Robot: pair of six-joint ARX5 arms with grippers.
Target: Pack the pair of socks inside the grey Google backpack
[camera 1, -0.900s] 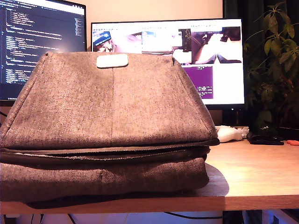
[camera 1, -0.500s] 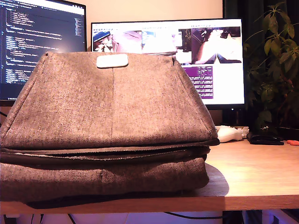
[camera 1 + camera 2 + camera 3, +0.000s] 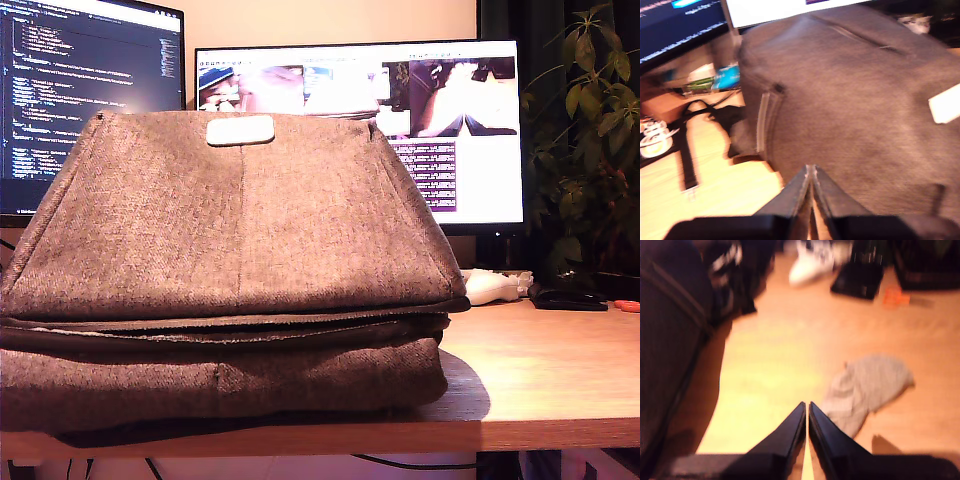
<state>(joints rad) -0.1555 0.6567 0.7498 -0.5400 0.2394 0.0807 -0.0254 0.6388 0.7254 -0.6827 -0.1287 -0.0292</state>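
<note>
The grey Google backpack (image 3: 240, 250) lies on the wooden desk and fills most of the exterior view, its pale patch (image 3: 240, 130) near the top. No arm shows in that view. In the first wrist view my first gripper (image 3: 810, 170) hangs shut and empty over the backpack (image 3: 855, 105). The second wrist view shows my second gripper (image 3: 806, 407) shut and empty above the bare desk, with the pair of socks (image 3: 867, 387) lying crumpled on the wood just beside its tips. The backpack's dark side (image 3: 670, 330) is off to one side there.
Two monitors (image 3: 450, 130) stand behind the backpack. A white game controller (image 3: 490, 287) and a black object (image 3: 568, 298) lie at the exterior view's right, below a plant (image 3: 590, 140). Black straps (image 3: 687, 150) and small items lie on the desk beside the backpack.
The backpack has not moved. Only the pictures on the monitor behind it have changed.
</note>
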